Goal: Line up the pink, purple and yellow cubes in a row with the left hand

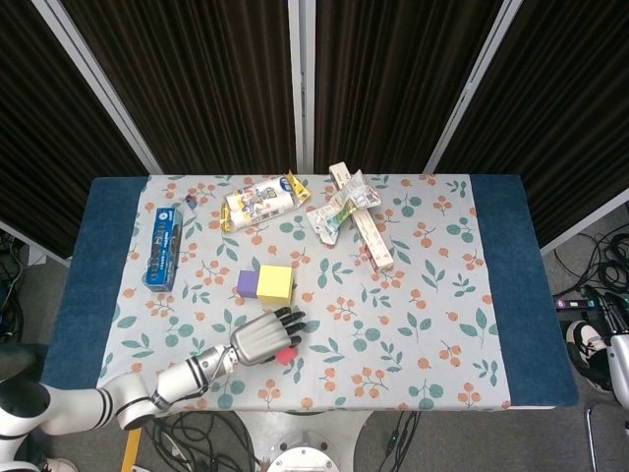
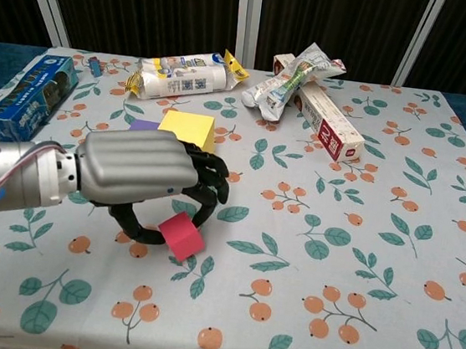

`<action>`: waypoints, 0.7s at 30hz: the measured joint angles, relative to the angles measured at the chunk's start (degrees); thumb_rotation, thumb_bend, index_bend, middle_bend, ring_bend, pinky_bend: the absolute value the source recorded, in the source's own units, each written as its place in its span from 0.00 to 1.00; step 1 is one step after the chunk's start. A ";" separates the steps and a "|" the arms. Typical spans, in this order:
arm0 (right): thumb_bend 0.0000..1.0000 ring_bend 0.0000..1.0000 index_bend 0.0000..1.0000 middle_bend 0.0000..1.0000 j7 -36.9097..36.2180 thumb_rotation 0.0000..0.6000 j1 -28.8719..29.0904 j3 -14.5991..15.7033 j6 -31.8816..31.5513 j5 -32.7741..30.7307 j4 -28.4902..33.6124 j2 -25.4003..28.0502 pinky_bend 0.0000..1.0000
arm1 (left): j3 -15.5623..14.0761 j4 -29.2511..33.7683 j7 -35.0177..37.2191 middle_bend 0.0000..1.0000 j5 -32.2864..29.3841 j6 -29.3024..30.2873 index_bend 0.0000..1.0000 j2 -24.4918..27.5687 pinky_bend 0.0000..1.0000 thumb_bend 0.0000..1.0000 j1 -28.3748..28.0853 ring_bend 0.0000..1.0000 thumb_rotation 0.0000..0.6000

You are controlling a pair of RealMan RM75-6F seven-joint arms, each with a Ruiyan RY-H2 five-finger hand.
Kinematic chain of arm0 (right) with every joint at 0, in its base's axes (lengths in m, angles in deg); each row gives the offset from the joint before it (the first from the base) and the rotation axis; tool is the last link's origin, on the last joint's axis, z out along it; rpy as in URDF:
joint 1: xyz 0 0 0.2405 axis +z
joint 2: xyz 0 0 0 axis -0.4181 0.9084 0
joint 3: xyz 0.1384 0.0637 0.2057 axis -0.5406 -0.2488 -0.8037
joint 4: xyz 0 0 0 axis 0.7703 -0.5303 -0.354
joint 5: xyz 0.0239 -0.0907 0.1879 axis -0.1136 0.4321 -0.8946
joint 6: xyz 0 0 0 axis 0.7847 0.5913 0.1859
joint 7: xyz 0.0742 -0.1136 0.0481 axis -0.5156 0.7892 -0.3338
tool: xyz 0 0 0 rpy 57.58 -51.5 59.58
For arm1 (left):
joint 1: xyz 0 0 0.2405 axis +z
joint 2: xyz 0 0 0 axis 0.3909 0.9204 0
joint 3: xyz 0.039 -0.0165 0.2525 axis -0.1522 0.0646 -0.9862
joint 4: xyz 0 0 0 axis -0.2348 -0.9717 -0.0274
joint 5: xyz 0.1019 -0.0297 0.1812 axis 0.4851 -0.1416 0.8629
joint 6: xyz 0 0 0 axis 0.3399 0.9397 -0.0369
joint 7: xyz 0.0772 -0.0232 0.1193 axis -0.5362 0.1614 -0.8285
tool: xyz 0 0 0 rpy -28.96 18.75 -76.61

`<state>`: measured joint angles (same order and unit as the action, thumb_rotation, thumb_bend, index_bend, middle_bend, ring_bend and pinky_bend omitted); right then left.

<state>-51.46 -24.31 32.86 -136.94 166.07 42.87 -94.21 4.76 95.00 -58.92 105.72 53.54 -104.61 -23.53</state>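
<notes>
My left hand (image 1: pixel 263 338) (image 2: pixel 137 170) hovers near the table's front edge, its fingers curled around the pink cube (image 1: pixel 287 355) (image 2: pixel 180 236). The cube is tilted, pinched between the thumb and the fingertips. Just behind the hand, the yellow cube (image 1: pixel 276 283) (image 2: pixel 188 127) and the purple cube (image 1: pixel 248 284) (image 2: pixel 141 127) sit side by side and touching, the purple one on the left. The hand partly hides the purple cube in the chest view. My right hand shows at the right edge of the head view.
A blue box (image 1: pixel 164 248) (image 2: pixel 31 97) lies at the left. At the back are a snack bag (image 1: pixel 257 205) (image 2: pixel 181 74), a crumpled wrapper (image 1: pixel 339 208) (image 2: pixel 290 80) and a long carton (image 1: pixel 373 236) (image 2: pixel 327 122). The flowered cloth (image 1: pixel 423 324) covers the table.
</notes>
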 measured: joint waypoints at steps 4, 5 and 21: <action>0.24 0.13 0.06 0.17 -0.01 1.00 0.01 -0.01 -0.10 0.21 0.01 0.05 0.22 | 0.69 2.12 1.68 0.36 -1.98 3.87 0.59 3.29 0.25 0.33 2.51 0.17 1.00; 0.24 0.13 0.06 0.17 -0.02 1.00 0.04 0.00 -0.10 0.32 0.00 0.01 0.22 | 1.01 2.95 2.16 0.36 -3.03 4.91 0.59 4.69 0.25 0.33 3.41 0.17 1.00; 0.24 0.13 0.06 0.17 0.14 1.00 0.35 0.06 -0.12 1.01 0.04 -0.49 0.22 | 8.25 6.95 3.46 0.36 -26.32 -2.28 0.57 14.07 0.25 0.31 7.79 0.17 1.00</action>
<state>-51.32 -23.96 32.92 -137.07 167.08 42.91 -94.70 13.01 101.95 -55.46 79.40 51.26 -90.53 -15.74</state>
